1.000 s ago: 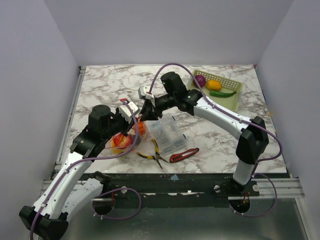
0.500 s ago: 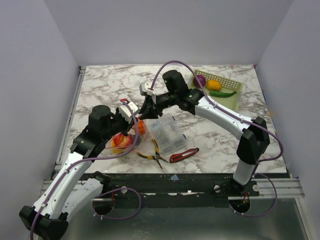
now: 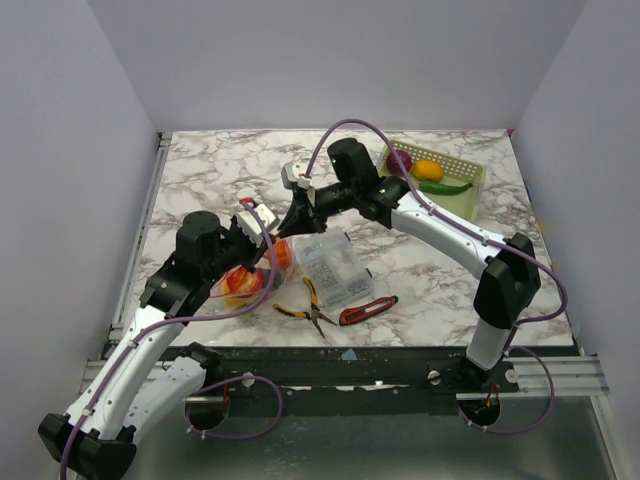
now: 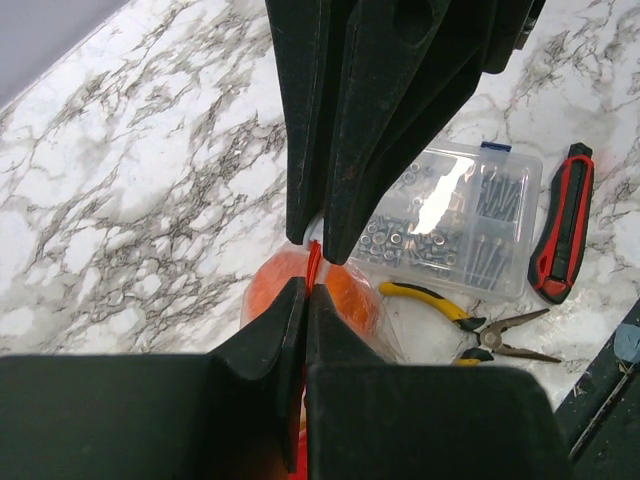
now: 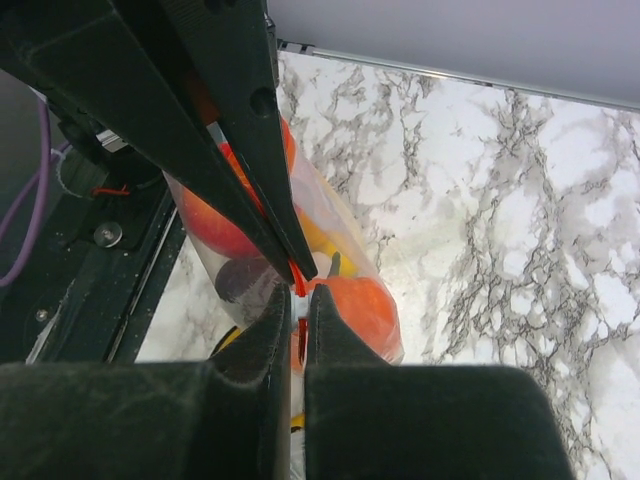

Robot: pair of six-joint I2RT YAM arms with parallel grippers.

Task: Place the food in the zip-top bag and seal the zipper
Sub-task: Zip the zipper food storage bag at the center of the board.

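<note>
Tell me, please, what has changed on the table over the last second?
The right tool closed on the zipper as its wrist lifted. The left tool stayed shut on the same strip; nothing was let go. The zip-top bag, the food in it, the parts box and the pliers kept their places.

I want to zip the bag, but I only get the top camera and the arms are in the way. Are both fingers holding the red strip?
Observer: Yes. The left wrist camera shows the left fingers shut on the zipper, and the right fingers pinching it just beyond.
Operator: Is food right under there?
Observer: The right wrist camera shows an orange food inside the zip-top bag, just below the strip.
Operator: What's in the clear box?
Observer: The left wrist camera shows nuts and screws sorted in the clear box.
</note>
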